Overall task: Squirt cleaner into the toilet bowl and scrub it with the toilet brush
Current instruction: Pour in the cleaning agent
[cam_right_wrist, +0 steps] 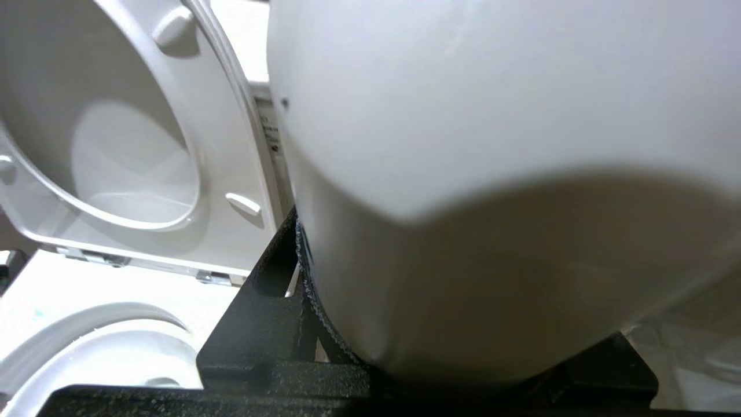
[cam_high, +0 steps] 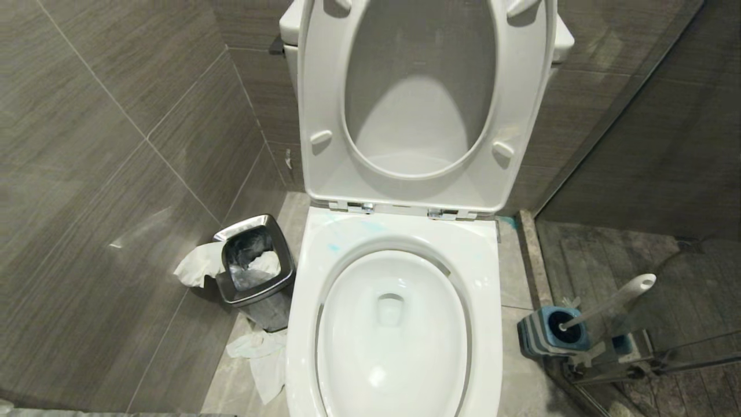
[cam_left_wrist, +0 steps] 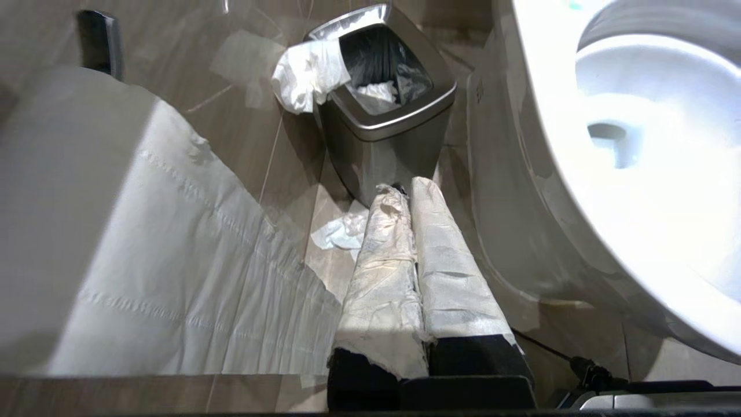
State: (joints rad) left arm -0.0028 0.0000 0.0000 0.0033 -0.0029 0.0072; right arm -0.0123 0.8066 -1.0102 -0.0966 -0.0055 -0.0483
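Right gripper (cam_right_wrist: 463,324) clamps a white bottle (cam_right_wrist: 498,174) beside the toilet bowl (cam_right_wrist: 87,324).

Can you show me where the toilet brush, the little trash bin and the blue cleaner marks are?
toilet brush (cam_high: 613,299), head view, middle of its white handle.
trash bin (cam_high: 277,246), head view, its shiny steel rim.
cleaner (cam_high: 334,247), head view, blue smear on the toilet's back rim.

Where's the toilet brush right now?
Head view, right side: the toilet brush stands tilted in its grey-and-blue holder on the floor, right of the toilet bowl, untouched.
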